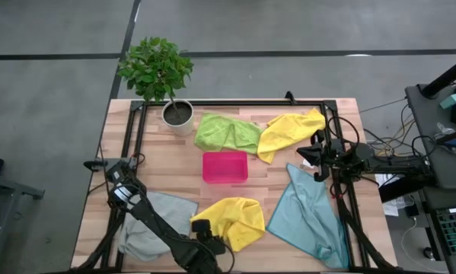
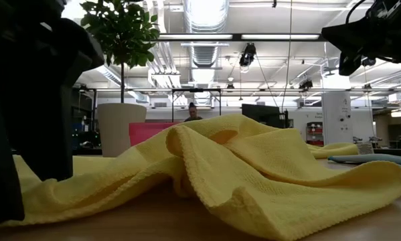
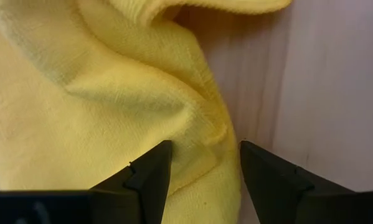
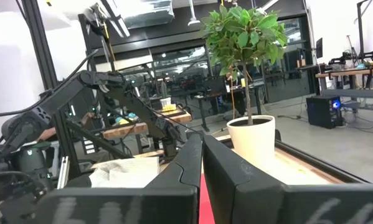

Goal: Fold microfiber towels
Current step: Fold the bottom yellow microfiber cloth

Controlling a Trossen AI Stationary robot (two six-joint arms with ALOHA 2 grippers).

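At the table's six o'clock edge the left gripper (image 3: 203, 163) sits low over a crumpled yellow towel (image 1: 233, 220), fingers part open with a fold of cloth between them, not pinched. A grey towel (image 1: 153, 228) lies at seven o'clock, a teal towel (image 1: 307, 213) at four. The pink tray (image 1: 225, 167) sits central. At three o'clock the right gripper (image 4: 202, 152) hovers, fingers pressed together, empty. Farther, a green towel (image 1: 224, 131) and second yellow towel (image 1: 288, 129) lie at twelve, beside a potted plant (image 1: 167, 80).

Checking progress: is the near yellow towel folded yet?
No: the near yellow towel lies crumpled in loose humps, left gripper open astride its edge.
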